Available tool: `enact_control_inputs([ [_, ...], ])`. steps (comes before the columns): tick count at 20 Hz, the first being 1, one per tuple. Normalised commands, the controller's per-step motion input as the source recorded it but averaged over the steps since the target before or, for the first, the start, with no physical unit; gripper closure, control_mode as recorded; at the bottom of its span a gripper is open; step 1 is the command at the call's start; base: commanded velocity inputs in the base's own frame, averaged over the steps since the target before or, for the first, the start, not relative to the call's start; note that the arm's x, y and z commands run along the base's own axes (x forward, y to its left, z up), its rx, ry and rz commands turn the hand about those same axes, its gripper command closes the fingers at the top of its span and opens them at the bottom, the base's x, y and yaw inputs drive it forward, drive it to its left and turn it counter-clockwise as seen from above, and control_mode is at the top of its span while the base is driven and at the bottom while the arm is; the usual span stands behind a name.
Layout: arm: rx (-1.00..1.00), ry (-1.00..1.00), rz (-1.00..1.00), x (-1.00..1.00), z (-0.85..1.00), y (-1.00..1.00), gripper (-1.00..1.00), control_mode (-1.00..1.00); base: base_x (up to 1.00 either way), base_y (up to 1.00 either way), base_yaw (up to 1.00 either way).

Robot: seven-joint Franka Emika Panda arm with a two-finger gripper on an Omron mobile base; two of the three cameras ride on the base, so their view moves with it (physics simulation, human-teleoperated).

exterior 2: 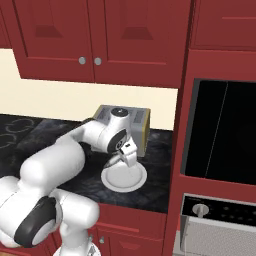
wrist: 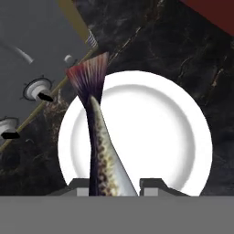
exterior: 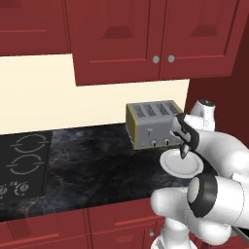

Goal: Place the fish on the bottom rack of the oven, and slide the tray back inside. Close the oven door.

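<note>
**benchbot_dan:** So where's the fish (wrist: 101, 151) sitting right now?

**panda_wrangler:** Right between the fingers. From the hand view the gripper (wrist: 113, 185) has pinched down on the fish body, with a fingertip tight on each side. The tail fin fans out away from the hand, reddish-purple at the edge, and it reaches past the rim of the white plate (wrist: 155, 132) toward the toaster (wrist: 32, 59). The body is dark with a pale speckled belly.

**benchbot_dan:** Is it lifted or still lying on the plate?

**panda_wrangler:** Honestly can't tell from that angle, since the fish just overlaps the plate. In the left base view the gripper (exterior: 185, 151) points down over the plate (exterior: 181, 164), very close to it, but the fish is too small to make out there.

**benchbot_dan:** And the surroundings?

**panda_wrangler:** The plate sits on the dark marbled counter (exterior: 97, 170), just in front of the silver four-slot toaster (exterior: 153, 124). A cooktop (exterior: 22, 165) is off at the left end of the counter. In the right base view the gripper (exterior 2: 126, 159) hangs over the plate (exterior 2: 124, 179), and the oven (exterior 2: 220, 132) is set in the red cabinetry to the right, well apart from the plate. A black panel with a knob (exterior 2: 200, 209) sits below that black opening.
</note>
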Motion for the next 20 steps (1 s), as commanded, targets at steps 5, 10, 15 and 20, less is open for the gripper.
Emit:
enact_control_inputs([
  [5, 0.0, -0.03, 0.04, -0.33, 0.64, 0.01, 1.0, -1.0, 0.0, 0.0, 0.0],
  [10, -0.04, -0.14, 0.09, -0.33, 0.23, 0.16, 1.0, -1.0, 0.0, 0.0, 0.0],
  [15, -0.15, -0.02, 0.12, -0.07, 0.0, 0.63, 1.0, -1.0, 0.0, 0.0, 0.0],
  [20, -0.17, 0.0, 0.09, -0.01, -0.02, 0.55, 1.0, -1.0, 0.0, 0.0, 0.0],
])
